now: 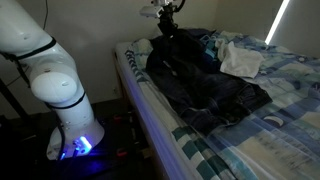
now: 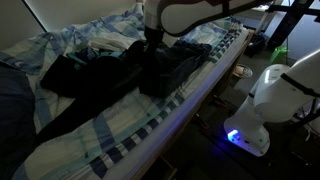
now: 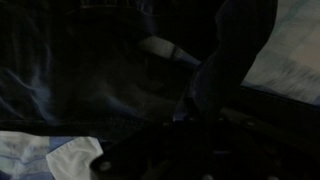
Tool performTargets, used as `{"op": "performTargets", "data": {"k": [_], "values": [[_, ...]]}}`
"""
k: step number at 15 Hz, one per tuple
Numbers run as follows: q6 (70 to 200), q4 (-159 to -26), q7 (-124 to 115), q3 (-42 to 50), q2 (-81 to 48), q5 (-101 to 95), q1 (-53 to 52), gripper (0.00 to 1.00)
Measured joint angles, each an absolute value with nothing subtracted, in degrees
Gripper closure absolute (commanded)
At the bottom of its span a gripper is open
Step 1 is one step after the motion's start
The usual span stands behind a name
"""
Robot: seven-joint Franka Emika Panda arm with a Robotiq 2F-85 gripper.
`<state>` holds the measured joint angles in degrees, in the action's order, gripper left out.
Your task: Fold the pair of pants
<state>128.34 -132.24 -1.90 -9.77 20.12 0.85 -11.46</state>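
The dark pants [image 1: 205, 85] lie in a rumpled heap on the bed [image 1: 150, 112], along the edge nearest the robot's base. Part of the fabric seems doubled over, but no tidy fold shows, so most of the task looks left: probably 1 clean fold and some smoothing. The gripper [image 1: 167, 24] is raised, holding up part of the pants near the end toward the bed's corner. The dark wrist view does not clearly show its jaws closed on the cloth.

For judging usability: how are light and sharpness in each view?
Both exterior views: dim overall, pants a near-black mass, a blue light glowing at the robot base; in an exterior view a bright strip glares. Wrist view: very dark and blurred, little readable.
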Motion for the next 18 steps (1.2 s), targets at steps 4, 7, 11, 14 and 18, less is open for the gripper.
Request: {"op": "performTargets", "data": {"k": [4, 7, 11, 14, 18], "values": [[128.32, -134.91, -1.91, -9.30, 22.79, 0.88, -11.38, 0.93], [128.31, -134.99, -1.91, -9.46, 22.95, 0.88, -11.39, 0.98], [128.31, -134.92, -1.90, -9.85, 22.24, 0.88, -11.45, 0.98], [128.31, -134.71, -2.51, -9.58, 21.43, 0.88, -10.90, 0.98], [128.31, -134.37, -2.71, -7.02, 21.57, 0.88, -7.99, 0.98]]}}
